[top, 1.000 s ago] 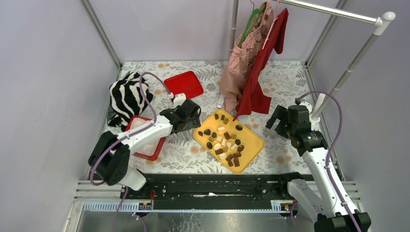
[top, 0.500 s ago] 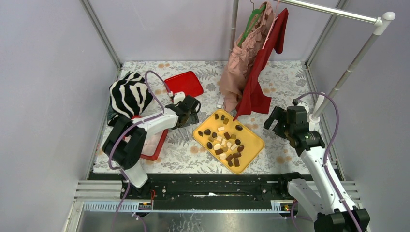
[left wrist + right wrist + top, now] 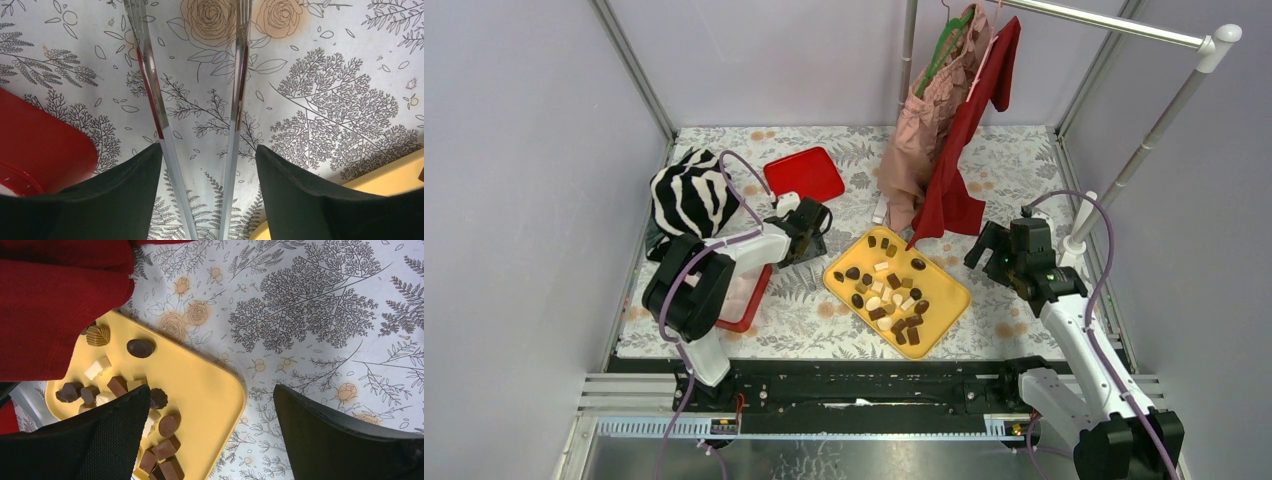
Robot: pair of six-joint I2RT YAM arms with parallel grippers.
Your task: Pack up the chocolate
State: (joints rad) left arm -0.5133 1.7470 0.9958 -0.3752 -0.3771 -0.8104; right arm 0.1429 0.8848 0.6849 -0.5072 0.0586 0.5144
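The chocolate (image 3: 889,295), several small dark, tan and white pieces, lies on a yellow tray (image 3: 954,300) at mid-table. My left gripper (image 3: 801,255) is low over the tablecloth, left of the tray. Its open jaws (image 3: 209,146) straddle a pair of metal tongs (image 3: 149,75). The left finger touches one tong arm. The right finger stands a little apart from the other. My right gripper (image 3: 987,255) hovers open and empty over the tablecloth, right of the tray and clear of the chocolate (image 3: 167,447).
A red box (image 3: 742,300) with a white liner sits left of the tongs, its red edge (image 3: 40,135) close to my left finger. A red lid (image 3: 804,172), a zebra cloth (image 3: 689,195) and hanging clothes (image 3: 944,130) on a rack stand behind.
My left gripper swung back and came down over the tongs, its jaws narrowing around them. My right gripper drifted a little left toward the tray.
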